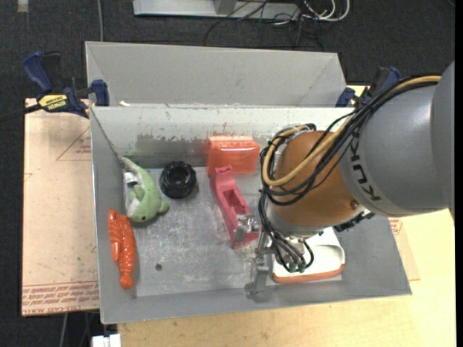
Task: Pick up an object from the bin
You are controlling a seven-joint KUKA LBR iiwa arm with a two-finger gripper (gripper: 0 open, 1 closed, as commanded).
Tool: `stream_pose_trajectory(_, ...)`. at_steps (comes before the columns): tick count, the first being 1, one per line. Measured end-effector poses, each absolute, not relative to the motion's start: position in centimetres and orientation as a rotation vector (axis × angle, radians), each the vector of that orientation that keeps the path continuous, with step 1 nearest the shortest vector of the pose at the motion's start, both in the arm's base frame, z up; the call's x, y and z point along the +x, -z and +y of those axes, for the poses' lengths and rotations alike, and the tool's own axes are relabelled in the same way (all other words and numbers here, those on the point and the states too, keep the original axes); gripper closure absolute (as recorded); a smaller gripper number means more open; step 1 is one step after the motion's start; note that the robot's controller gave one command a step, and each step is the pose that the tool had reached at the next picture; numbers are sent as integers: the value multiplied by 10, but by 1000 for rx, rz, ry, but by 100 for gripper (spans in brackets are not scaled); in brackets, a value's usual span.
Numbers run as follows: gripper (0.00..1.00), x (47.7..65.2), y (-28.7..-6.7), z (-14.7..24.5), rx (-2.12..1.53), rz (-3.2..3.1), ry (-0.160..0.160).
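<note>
Pink block [230,202] beside down-pointing tool [257,272]

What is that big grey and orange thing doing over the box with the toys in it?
That is a robot arm. It reaches in from the right, and the one camera looks down from above. The orange part is its wrist cover. At its tip is the end effector, its grabbing part, low in the grey metal bin, beside a pink plastic piece. Also inside: an orange toy lobster, a green and white toy animal, a black round cap, a red-orange block and a white and orange thing under the arm. I cannot tell whether it holds anything.
</note>
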State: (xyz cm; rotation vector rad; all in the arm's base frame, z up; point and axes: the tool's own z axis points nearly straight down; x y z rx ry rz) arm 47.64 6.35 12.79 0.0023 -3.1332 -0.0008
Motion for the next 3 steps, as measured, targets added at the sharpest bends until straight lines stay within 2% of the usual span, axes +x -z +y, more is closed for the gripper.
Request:
stream_pose_trajectory(1, 0, 478, -132, 63, -2, -3141, 2)
stream_pose_trajectory(2, 0, 485, -217, 46, -2, -3135, 1)
stream_pose_trajectory(3, 0, 506, -164, 41, 111, -3144, 3)
